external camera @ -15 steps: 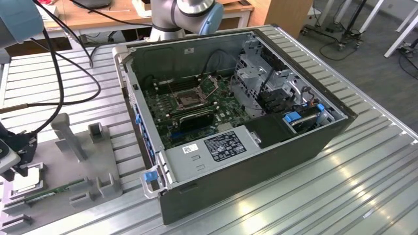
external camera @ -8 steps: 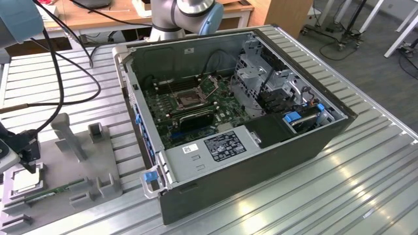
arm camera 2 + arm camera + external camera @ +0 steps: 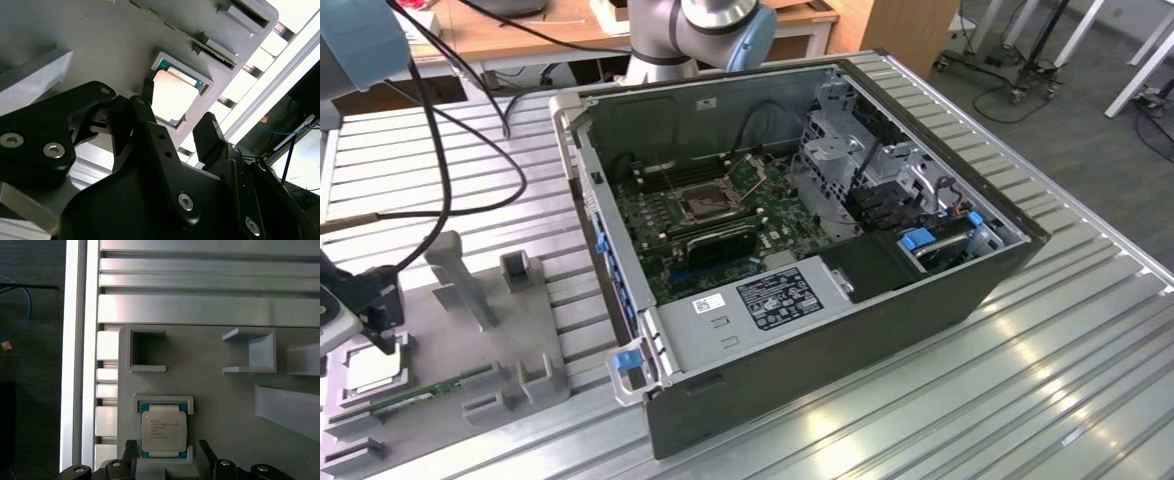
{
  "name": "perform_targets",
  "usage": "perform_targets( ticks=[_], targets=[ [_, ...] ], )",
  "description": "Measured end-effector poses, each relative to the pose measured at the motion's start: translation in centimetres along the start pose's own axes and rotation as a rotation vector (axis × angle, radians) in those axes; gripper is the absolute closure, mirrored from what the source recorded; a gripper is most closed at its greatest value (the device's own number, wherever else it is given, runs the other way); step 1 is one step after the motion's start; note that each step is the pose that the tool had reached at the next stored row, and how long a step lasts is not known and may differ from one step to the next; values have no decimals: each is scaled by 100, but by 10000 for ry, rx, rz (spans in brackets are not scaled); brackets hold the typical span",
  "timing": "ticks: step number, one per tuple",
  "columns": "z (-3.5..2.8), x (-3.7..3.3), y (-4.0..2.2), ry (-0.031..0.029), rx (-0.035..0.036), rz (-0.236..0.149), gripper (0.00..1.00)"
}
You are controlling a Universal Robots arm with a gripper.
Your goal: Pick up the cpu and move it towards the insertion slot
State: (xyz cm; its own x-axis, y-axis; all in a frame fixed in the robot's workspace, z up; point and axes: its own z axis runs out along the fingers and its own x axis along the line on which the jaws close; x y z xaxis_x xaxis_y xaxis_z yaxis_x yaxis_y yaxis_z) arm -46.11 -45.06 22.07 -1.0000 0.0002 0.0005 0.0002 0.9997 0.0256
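One silvery, green-rimmed square cpu (image 3: 163,430) flat in a grey tray recess (image 3: 162,398), the released claw (image 3: 166,445) astride it.

Stood next to this rig and it's mostly metal, tbh. The table (image 3: 1041,380) is ribbed aluminium, brushed but shiny enough to throw glare. The tower case (image 3: 854,370) is dark matt painted sheet outside and bare dull steel inside, with glossy blue plastic clips (image 3: 628,360) at its 7 o'clock in the exterior view. The insertion slot (image 3: 707,200) has a bright silver metal bracket on a green board (image 3: 654,225). The cpu (image 3: 163,432) has a satin silvery lid and a green rim, and sits in a matt grey plastic holder (image 3: 225,390). The gripper (image 3: 174,110) is matt black with shiny screw heads (image 3: 186,201). There's a smooth wooden desk (image 3: 480,40) at 11 o'clock.
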Motion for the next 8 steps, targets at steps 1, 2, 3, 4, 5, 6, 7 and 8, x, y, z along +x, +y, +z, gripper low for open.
perform_targets(
  ticks=[1,2,3,4,5,6,7,8],
  targets=[
    [10,0,-1,2,1,-1,41],
    [20,0,-1,1,0,0,41],
    [31,0,-1,0,0,0,41],
    [41,0,-1,1,0,0,41],
    [49,0,-2,2,1,0,41],
    [56,0,-2,1,0,0,41],
    [63,0,-2,2,1,0,41],
    [70,0,-2,1,0,-1,41]
  ],
)
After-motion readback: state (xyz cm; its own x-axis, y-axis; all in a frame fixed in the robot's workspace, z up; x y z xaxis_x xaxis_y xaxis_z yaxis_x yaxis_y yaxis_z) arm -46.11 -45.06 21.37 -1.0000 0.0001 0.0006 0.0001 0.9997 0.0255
